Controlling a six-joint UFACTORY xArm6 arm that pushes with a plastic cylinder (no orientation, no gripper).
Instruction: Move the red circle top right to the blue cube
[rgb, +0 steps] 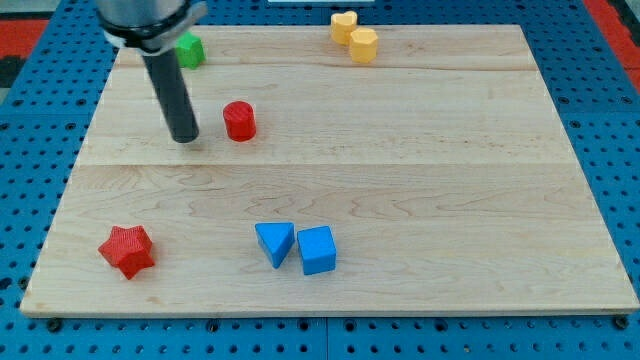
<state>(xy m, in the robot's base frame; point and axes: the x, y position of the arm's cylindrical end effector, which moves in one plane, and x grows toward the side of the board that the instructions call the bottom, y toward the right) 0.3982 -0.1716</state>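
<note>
The red circle (239, 120) is a short red cylinder on the wooden board, left of centre in the upper half. My tip (186, 140) rests on the board just to the circle's left, a small gap between them. The blue cube (317, 250) lies near the view's bottom, centre-left, far below and a little right of the red circle. A blue triangle (275, 243) touches the cube's left side.
A red star (127, 250) lies at the bottom left. A green block (188, 50) sits at the top left, partly behind the rod. Two yellow blocks (344, 25) (363, 45) sit together at the top, right of centre. The board's edge (330, 312) meets blue pegboard.
</note>
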